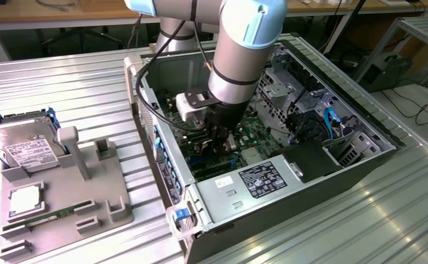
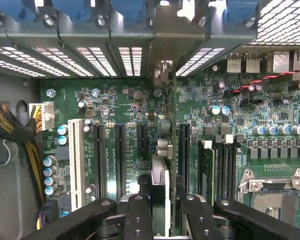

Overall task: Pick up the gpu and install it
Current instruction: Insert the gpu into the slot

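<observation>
The gripper point(image 2: 160, 210) is closed on the gpu point(image 2: 160, 187), held edge-on between its fingers point(image 2: 137, 215). Directly beneath lie the motherboard point(image 2: 135, 110) expansion slots, inside the open computer case point(image 1: 361, 159).

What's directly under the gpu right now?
The gpu, edge-on in the hand, hangs over the motherboard between black expansion slots. The card hides the slot directly beneath, so seating is unclear.

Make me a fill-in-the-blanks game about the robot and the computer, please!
1. The robot's hand reaches down inside the open computer ____.
2. In the wrist view, the hand holds the gpu edge-on above the green ____.
3. The hard drive stands on the ____ holder.
4. The hard drive's label is ____.

Missing words: case; motherboard; grey; white
</observation>
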Controlling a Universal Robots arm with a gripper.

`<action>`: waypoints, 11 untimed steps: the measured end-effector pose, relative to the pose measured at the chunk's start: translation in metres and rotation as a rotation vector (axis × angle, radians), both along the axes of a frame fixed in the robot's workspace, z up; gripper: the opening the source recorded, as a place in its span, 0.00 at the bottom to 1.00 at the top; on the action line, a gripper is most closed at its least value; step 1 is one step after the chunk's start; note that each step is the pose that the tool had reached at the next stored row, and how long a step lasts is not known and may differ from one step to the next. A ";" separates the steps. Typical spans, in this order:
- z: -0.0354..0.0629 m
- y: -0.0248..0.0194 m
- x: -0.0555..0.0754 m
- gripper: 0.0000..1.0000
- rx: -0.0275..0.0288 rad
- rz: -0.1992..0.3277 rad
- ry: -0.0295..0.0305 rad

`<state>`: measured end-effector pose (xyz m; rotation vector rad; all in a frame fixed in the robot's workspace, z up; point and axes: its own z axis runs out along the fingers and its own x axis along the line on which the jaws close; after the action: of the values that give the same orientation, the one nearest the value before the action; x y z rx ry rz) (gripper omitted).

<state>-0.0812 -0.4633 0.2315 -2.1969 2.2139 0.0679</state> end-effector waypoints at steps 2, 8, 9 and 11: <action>-0.0026 0.0000 0.000 0.27 -0.0017 0.000 0.0006; -0.0048 0.0007 0.000 0.29 0.0041 0.000 -0.0016; -0.0043 0.0005 0.000 0.29 0.0022 0.000 -0.0010; -0.0025 0.0003 0.000 0.35 -0.0008 0.000 0.0002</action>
<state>-0.0813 -0.4630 0.2290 -2.1974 2.2145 0.0672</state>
